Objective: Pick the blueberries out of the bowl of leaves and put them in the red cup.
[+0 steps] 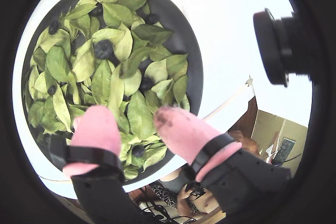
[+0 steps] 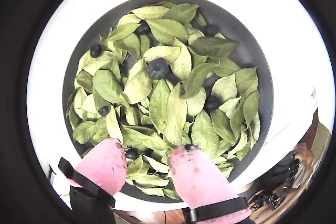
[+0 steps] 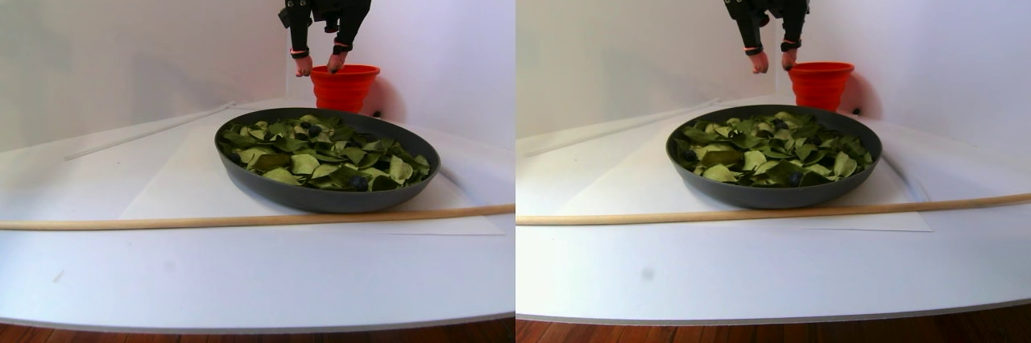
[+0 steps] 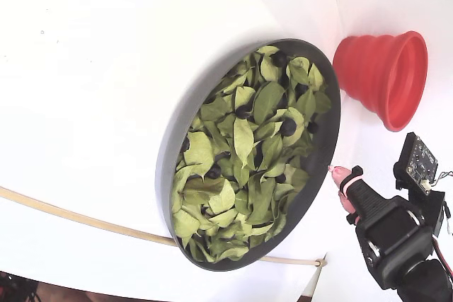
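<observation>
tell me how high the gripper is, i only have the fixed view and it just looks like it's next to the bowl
Observer: In the stereo pair view the gripper hangs well above the bowl, fingertips about level with the rim of the red cup.
Operator: is it holding a berry
Observer: No. In both wrist views the pink fingers stand apart with leaves and a small blueberry showing between them.
Operator: any berry easy to get
Observer: One large blueberry lies fully exposed on top of the leaves, ahead of the fingers toward the cup side.
Operator: anything closer
Observer: A smaller berry sits right beside one fingertip in a wrist view, half tucked among leaves.
</observation>
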`<control>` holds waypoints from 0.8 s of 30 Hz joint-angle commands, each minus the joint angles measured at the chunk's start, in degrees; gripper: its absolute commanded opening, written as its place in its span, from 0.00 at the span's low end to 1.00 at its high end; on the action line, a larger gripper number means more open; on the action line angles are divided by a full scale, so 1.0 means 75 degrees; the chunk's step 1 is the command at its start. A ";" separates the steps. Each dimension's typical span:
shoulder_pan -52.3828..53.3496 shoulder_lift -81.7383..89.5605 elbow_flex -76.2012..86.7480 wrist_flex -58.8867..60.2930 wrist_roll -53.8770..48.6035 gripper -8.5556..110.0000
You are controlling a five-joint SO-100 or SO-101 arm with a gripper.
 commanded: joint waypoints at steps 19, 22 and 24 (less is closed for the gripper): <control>-0.0094 -0.1148 -0.0891 -0.1266 -0.0234 0.21; -0.0129 -0.1313 -0.0973 -0.1359 -0.0258 0.21; -0.0141 -0.1453 -0.1008 -0.1500 -0.0270 0.21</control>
